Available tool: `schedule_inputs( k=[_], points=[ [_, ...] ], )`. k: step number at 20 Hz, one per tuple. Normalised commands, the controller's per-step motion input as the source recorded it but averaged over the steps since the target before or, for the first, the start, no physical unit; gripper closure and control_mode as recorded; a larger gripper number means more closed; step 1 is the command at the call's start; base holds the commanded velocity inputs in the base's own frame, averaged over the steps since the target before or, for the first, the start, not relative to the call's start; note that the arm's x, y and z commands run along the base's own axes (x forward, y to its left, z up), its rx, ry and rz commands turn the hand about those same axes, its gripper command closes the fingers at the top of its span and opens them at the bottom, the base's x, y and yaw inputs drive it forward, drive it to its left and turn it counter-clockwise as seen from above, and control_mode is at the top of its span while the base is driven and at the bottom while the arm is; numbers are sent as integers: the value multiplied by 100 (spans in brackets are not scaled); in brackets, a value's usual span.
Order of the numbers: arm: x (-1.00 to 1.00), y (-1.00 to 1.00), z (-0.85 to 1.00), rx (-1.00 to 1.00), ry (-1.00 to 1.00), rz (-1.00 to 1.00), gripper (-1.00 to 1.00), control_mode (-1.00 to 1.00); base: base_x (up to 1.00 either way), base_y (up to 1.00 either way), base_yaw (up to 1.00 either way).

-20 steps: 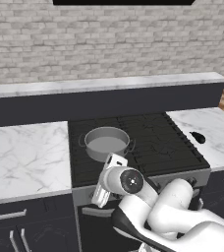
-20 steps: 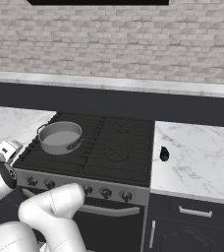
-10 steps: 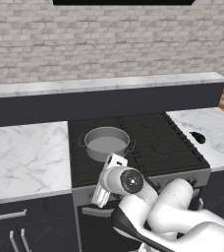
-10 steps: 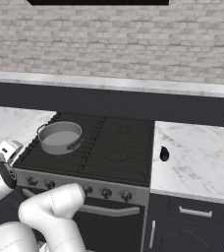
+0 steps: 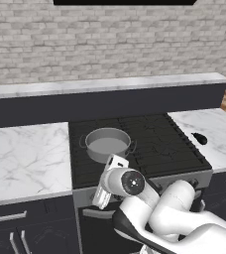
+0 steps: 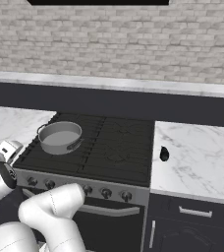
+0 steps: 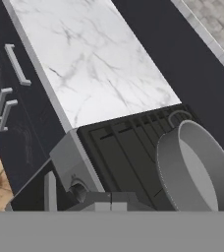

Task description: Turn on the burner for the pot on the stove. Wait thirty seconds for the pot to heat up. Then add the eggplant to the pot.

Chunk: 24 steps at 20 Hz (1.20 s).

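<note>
Fingers of the gripper (image 5: pixel 103 196) hang at the stove's (image 6: pixel 115 147) front left corner, low against the grey knob strip; whether they are spread or pressed together cannot be told from here. A knob (image 7: pixel 77 190) sits just ahead of the tips, so the burner control looks to be the step in hand. On the stove, the pot (image 5: pixel 107 144) stands over its front left ring, just behind the gripper. Beyond the stove's right edge, the eggplant (image 6: pixel 164 154) lies on the marble counter (image 6: pixel 202 162), well apart from the fingers, its long axis running front to back. Reaching it will likely need a wide swing rightward across the cooktop.
</note>
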Motion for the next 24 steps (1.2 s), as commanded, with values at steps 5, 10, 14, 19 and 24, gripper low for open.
schedule_inputs(
  k=[5, 10, 14, 19, 24],
  points=[
    [0, 0, 0, 0, 0, 0, 100, -100, 0, 0, 0],
    [0, 0, 0, 0, 0, 0, 100, -100, 0, 0, 0],
    [0, 0, 0, 0, 0, 0, 100, -100, 0, 0, 0],
    [0, 0, 0, 0, 0, 0, 100, -100, 0, 0, 0],
    [0, 0, 0, 0, 0, 0, 100, -100, 0, 0, 0]
  ],
)
